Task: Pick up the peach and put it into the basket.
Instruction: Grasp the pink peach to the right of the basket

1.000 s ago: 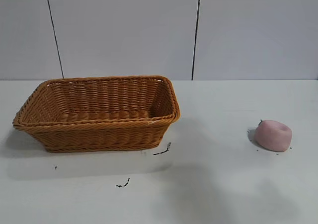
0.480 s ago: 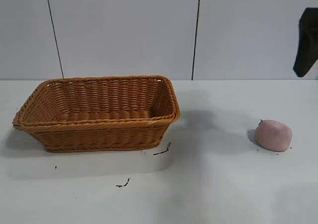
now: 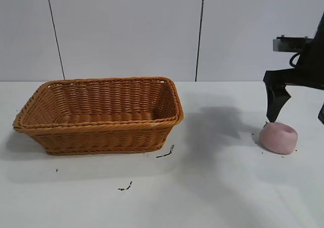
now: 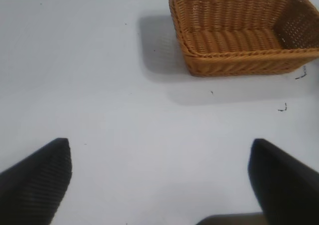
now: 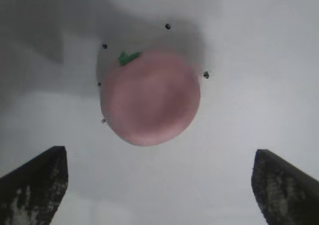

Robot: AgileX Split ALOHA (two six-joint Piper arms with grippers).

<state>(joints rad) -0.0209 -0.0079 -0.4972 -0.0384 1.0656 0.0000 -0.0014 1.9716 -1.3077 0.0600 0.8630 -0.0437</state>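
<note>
The pale pink peach rests on the white table at the right, far from the orange-brown woven basket at the left. My right gripper hangs just above the peach, open, one dark finger close behind the fruit's top and the other cut off by the picture's edge. In the right wrist view the peach with its small green leaf lies ahead of the open right gripper, not between its fingers. My left gripper stands open over bare table, well away from the basket.
Small black marks dot the table in front of the basket, and more ring the peach. A grey panelled wall closes off the back. The left arm is out of the exterior view.
The right arm came into view from the upper right and dropped down over the peach, still open. Peach and basket have not moved.
</note>
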